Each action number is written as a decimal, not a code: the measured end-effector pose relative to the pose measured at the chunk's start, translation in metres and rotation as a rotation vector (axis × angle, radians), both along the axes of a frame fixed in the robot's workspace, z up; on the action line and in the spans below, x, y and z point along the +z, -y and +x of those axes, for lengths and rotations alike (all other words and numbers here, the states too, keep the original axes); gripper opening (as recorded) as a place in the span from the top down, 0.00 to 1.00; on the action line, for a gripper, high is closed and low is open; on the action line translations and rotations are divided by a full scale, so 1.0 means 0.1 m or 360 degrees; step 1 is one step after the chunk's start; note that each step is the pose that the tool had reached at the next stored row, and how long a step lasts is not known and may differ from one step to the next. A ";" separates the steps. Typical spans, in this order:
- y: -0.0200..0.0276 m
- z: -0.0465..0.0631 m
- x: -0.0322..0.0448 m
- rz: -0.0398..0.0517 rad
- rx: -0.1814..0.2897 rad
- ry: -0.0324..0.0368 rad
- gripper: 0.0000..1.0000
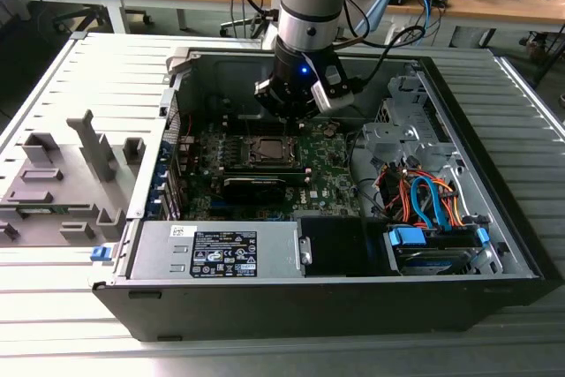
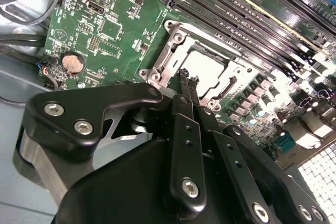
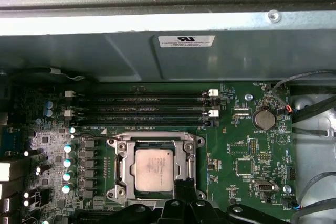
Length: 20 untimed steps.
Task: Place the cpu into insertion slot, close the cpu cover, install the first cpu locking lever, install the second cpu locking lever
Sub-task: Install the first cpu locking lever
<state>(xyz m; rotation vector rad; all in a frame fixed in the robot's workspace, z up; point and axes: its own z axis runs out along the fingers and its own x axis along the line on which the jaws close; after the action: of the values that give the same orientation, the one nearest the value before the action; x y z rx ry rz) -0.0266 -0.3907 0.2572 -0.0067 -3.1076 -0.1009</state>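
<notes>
First wrist view: the cpu [image 3: 153,169] is seen seated in the insertion slot [image 3: 124,167], framed by the cpu cover [image 3: 156,144], just beside the gripper [image 3: 181,195]. In the second wrist view the black fingers [image 2: 185,85] are pressed together, empty, over the socket edge. The computer case [image 1: 494,262] holds the motherboard [image 1: 322,174]. The locking levers can be made out.

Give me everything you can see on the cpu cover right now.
The cpu cover is a thin silvery metal frame with a large square window, lying flat over the insertion slot on the green motherboard. The pale cpu shows through the window. Bolts sit at the corners of the surrounding bracket. The gripper hovers at one edge of the frame; contact cannot be judged.
</notes>
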 end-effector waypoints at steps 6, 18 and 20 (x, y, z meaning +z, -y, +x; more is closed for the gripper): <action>0.031 -0.01 0.000 0.0004 0.0000 0.0000 0.89; 0.047 -0.04 0.000 0.0004 0.0000 0.0000 0.89; 0.048 -0.04 0.000 0.0004 0.0000 0.0000 0.89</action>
<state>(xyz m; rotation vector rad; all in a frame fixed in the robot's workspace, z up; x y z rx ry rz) -0.0311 -0.3954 0.2572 -0.0067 -3.1075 -0.1046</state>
